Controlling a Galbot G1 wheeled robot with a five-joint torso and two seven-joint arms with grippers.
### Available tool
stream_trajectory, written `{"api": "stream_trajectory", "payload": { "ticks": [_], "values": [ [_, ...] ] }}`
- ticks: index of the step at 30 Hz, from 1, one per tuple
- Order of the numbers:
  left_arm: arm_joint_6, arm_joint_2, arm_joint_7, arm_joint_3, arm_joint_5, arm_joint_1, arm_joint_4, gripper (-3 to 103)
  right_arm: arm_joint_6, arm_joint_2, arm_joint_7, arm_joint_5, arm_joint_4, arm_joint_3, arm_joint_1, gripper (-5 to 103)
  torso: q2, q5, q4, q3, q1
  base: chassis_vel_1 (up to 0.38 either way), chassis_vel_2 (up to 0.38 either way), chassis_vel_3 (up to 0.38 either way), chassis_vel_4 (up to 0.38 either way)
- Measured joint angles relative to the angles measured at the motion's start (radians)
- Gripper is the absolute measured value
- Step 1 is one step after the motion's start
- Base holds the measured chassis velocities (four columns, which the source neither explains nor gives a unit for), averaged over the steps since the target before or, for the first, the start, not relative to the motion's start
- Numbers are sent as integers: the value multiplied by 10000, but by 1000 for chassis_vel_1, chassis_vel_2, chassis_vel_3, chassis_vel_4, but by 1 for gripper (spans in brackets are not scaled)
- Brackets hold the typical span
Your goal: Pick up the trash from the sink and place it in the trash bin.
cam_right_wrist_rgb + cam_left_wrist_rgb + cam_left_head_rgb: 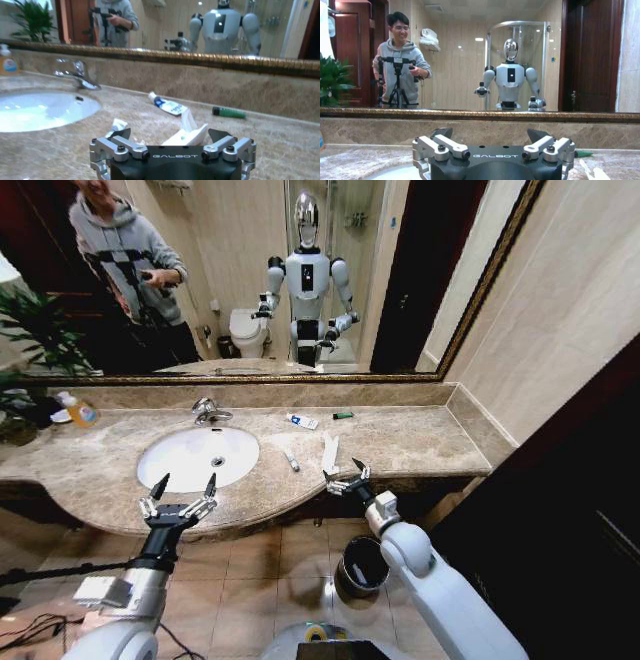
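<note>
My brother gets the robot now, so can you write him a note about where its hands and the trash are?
Left gripper: open, empty, at the sink's front rim.
Right gripper: open, empty, just in front of the white folded paper strip.
On the countertop: small white tube, blue-and-white tube, green-black piece.
Trash bin: on the floor under the right arm.
Done: nothing picked up yet.
Left: all four pieces.

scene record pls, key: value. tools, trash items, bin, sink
left tool: open, over the front rim of the sink
right tool: open, at the near end of the white folded paper strip
small white tube: on the countertop, right of the basin
blue-and-white tube: on the countertop, near the back wall
green-black piece: right of the blue-and-white tube
trash bin: on the floor below the counter
soap bottle: far left of the counter
</note>
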Motion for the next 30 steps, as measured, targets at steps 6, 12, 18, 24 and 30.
{"api": "stream_trajectory", "payload": {
  "ticks": [6, 12, 18, 24, 30],
  "values": [
    [0, -1, 0, 0, 0, 0, 0, 100, 60, 361, 80, -33, -944, -156, 420, 100, 0, -2, 0, 0, 0, 0, 0, 0, 0],
    [0, 0, 0, 0, 0, 0, 0, 100, 293, 596, 134, -334, -1950, -178, 677, 102, 0, -1, 0, 0, -1, 0, 0, 0, 0],
    [0, 0, 0, 0, 0, 0, -1, 100, 474, 537, 71, -267, -2223, -1, 728, 84, 0, -1, 0, -1, -1, 0, 0, 0, 0],
    [0, 0, 0, 0, 0, 0, 0, 100, 546, 438, -7, -128, -2140, 82, 637, 62, 0, 0, -1, -1, -1, 0, 0, 0, 0],
    [0, 0, 0, 0, 0, 0, 0, 100, 555, 453, 2, -85, -2060, 95, 631, 40, 0, -1, -1, -1, -1, 0, 0, 0, 0]
  ]
}}
